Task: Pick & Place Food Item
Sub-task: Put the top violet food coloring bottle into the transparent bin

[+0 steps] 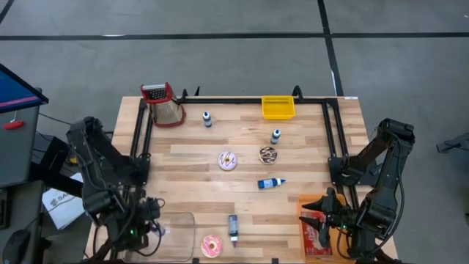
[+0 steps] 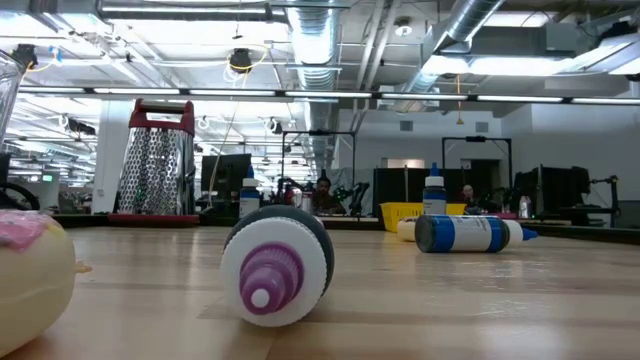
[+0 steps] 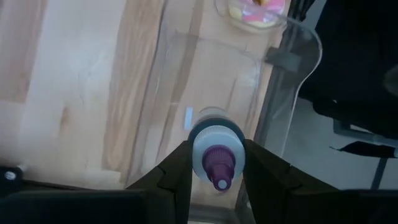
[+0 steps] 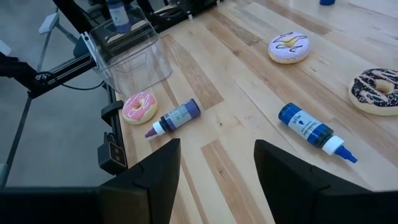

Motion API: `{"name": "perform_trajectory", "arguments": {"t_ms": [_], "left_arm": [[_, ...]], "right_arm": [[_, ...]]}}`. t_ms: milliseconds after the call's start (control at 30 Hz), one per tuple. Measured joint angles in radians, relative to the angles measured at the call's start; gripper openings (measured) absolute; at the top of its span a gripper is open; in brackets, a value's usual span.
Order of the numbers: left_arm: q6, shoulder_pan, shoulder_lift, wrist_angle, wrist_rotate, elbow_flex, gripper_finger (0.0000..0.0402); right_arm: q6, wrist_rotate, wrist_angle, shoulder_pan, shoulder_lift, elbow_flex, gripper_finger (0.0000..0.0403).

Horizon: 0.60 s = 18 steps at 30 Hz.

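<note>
Our left gripper (image 3: 214,163) clamps a purple-capped small bottle (image 3: 213,155) above the clear plastic container (image 3: 249,74) at the table's seven o'clock; misaligned, it could hit the rim. Right gripper (image 4: 217,180) waits apart.

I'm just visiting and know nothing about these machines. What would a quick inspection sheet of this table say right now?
Surface: wooden table, framed by black rails.
Job's things: pink donut at the near edge; lilac donut and chocolate donut mid-table; clear container near the left arm.
Clutter: purple-capped bottle and blue bottle lying down; two small bottles upright; grater; yellow bin; red packet.
Grippers: left gripper shut on a small purple-tipped bottle above the container; right gripper open, holding nothing.
Cables: nothing seen on the table.
Surroundings: open workshop; people far behind.
</note>
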Motion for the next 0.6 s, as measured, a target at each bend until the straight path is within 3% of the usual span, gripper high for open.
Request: {"name": "perform_trajectory", "arguments": {"t_ms": [367,600], "left_arm": [[-0.082,-0.016,0.135,0.011,0.085,0.0,0.0108],[-0.155,-0.04,0.158,0.026,0.095,0.0,0.0108]], "right_arm": [[-0.002,0.003,0.008,0.0,0.0,0.0,0.0198],[-0.004,0.003,0.008,0.0,0.0,0.0,0.0198]]}}
